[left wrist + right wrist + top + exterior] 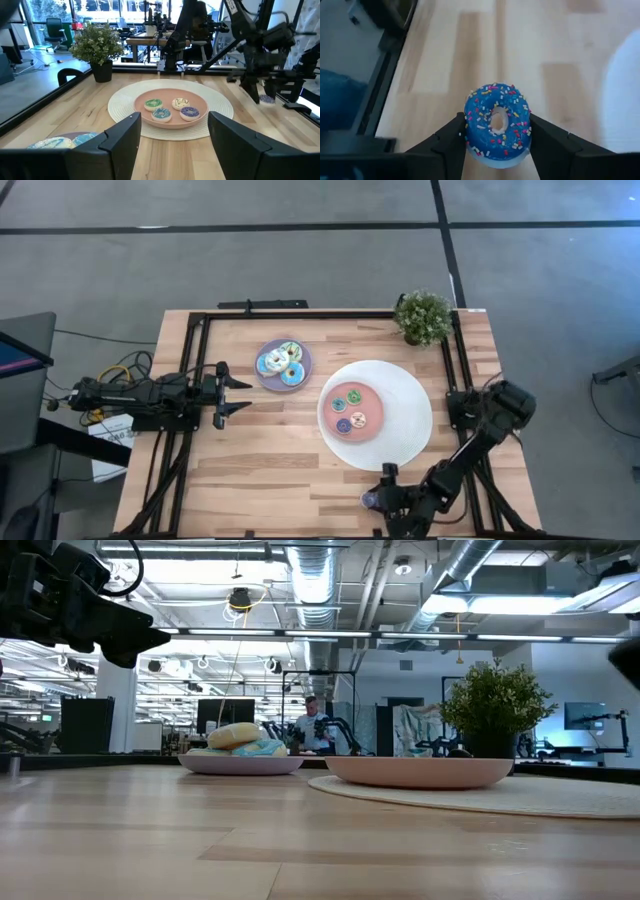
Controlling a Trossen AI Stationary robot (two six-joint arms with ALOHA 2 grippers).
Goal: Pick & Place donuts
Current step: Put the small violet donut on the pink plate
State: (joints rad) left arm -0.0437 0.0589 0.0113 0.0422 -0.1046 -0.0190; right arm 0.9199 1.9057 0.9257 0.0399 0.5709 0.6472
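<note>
Blue donut (pixel 496 122) flecked with rainbow sprinkles; pink plate (pixel 367 426), lilac plate (pixel 303 351), cream mat (pixel 410 415), pale wood tabletop (pixel 250 450).

Bright even overhead lighting, soft shadows, ceiling lamps (pixel 470 602) glaring, right wrist view's background blurred

Both arms are matte black, built of blocky joint housings linked by slim straight tubes. The left arm (pixel 150 395) has yellow and orange cables bunched at its base, with a thin black cable trailing off behind. The right arm (pixel 480 440) has a bulky rounded housing at its base. Each arm carries two flat, angular black fingers (pixel 122 137) with broad faces and bevelled edges, without visible markings.
</note>
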